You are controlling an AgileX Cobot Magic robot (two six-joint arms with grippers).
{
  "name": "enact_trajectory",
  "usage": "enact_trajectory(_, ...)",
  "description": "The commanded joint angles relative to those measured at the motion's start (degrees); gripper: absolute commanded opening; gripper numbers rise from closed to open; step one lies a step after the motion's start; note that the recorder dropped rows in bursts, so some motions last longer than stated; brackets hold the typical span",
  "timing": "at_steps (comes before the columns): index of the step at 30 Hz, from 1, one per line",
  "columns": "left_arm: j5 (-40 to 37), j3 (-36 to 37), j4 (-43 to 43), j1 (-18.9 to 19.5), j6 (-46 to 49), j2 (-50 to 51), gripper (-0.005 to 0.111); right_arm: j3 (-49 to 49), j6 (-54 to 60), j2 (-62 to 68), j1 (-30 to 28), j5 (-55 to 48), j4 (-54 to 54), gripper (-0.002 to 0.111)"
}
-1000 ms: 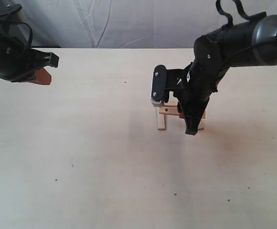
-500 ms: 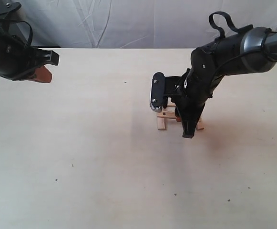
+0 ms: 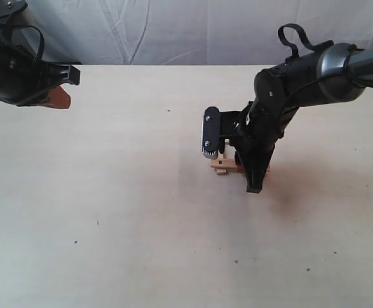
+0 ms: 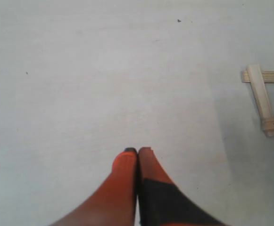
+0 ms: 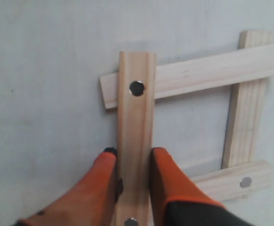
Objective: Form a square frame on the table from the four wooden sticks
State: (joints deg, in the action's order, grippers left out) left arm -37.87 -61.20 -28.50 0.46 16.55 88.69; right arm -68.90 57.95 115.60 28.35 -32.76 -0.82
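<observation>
The pale desk (image 3: 109,212) is bare except for the sticks right of centre. Over the last second the right arm (image 3: 314,70) has sunk lower and come forward over them, so the exterior view now shows only a stub of wood beneath it. The left hand (image 4: 137,151) has kept its place at the far left edge, fingertips pressed together and holding nothing.

That descent suggests the closing side is being laid. In the right wrist view the square frame (image 5: 207,70) reads as almost whole: three sticks (image 5: 243,122) form a U. The fourth stick (image 5: 136,108) crosses the ends of the two crosspieces. The right hand (image 5: 134,157) is narrowed onto this stick, its orange fingers (image 5: 99,188) clamping both long edges.
</observation>
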Motion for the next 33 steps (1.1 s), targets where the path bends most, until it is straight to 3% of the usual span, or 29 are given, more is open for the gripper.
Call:
enact_trajectory(1,0.8,0.2,-0.6,0.0,0.1,0.0,0.000,-0.1,0.5,-0.2,-0.3,1.6,0.3,-0.001)
enact_trajectory(7,1.0,0.2,-0.6,0.0,0.1,0.0,0.000,-0.1,0.3,-0.2,-0.3,2.1,0.3,0.002)
enact_trajectory(13,1.0,0.2,-0.7,0.0,0.1,0.0,0.000,-0.1,0.1,-0.2,-0.3,1.5,0.8,0.046)
enact_trajectory(16,1.3,0.2,-2.0,0.0,0.3,0.0,0.000,-0.1,-1.1,-1.5,-0.3,1.4,1.6,0.054)
enact_trajectory(19,1.7,0.2,-2.0,0.0,0.5,0.0,0.000,-0.1,-6.8,-4.6,-0.3,1.1,2.5,0.050)
enact_trajectory(22,1.7,0.2,-1.4,0.0,0.6,0.0,0.000,-0.1,-11.0,-8.1,-0.3,-1.3,4.1,0.037)
enact_trajectory(26,-1.2,0.2,-1.4,-0.3,3.8,0.0,0.000,-0.1,-17.2,-11.7,-0.3,-4.6,7.6,0.003)
enact_trajectory(27,-2.6,0.2,-1.4,-0.6,3.9,0.0,0.000,-0.1,-19.8,-12.4,-0.3,-5.4,8.2,0.000)
enact_trajectory(29,-6.1,0.8,-1.4,-1.8,6.0,-0.8,0.000,-0.1,-24.8,-13.4,-0.3,-7.5,8.6,0.000)
enact_trajectory(33,-4.1,6.1,-1.4,-4.5,7.9,-5.8,0.000,0.0,-33.9,-14.5,-0.3,-11.8,8.6,0.000)
